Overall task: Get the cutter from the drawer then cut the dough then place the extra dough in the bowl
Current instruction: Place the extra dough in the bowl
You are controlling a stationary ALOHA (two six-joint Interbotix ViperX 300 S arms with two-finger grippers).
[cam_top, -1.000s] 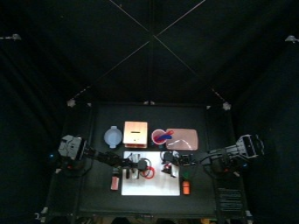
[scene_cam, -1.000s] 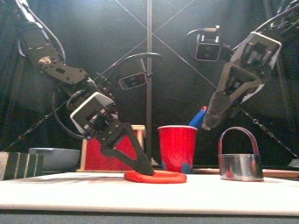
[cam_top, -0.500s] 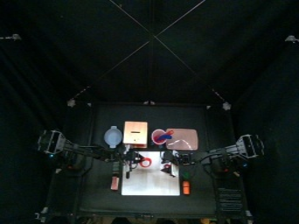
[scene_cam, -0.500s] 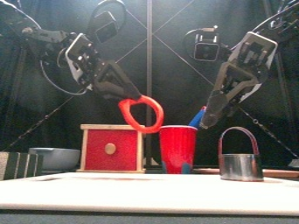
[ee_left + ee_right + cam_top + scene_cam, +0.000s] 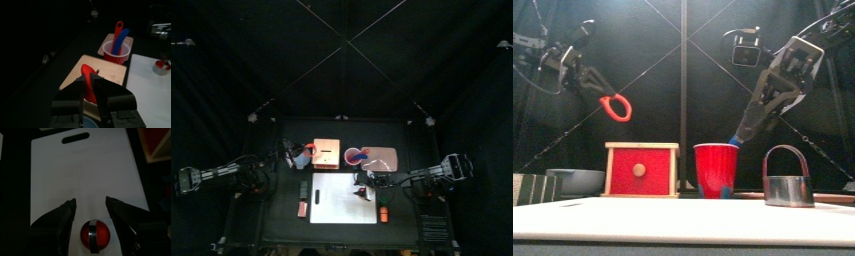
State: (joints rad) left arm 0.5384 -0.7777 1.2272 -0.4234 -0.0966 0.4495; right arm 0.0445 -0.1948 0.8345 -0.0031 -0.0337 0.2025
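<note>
Pinching soft red dough ring [image 5: 88,80]: left gripper [image 5: 92,94] | right gripper [image 5: 90,204]: jaws apart

A bright red dough ring [image 5: 616,107] stands out against the black curtain [image 5: 660,50]. The wooden box [image 5: 641,147] is pale, unpainted wood, and its drawer front [image 5: 655,180] is solid red. The cup [image 5: 716,172] is a glossy plain red. The knife with the blue handle [image 5: 123,44] and the knife with the red handle [image 5: 117,30] are both single-coloured. The tray [image 5: 389,160] is pale pink. The cutter [image 5: 787,190] is shiny silver metal, with a round red dough disc [image 5: 85,234] inside it. The bowl [image 5: 573,180] is a dull blue-grey. The cutting board [image 5: 647,215] is plain white, and the tabletop [image 5: 392,133] is black.
</note>
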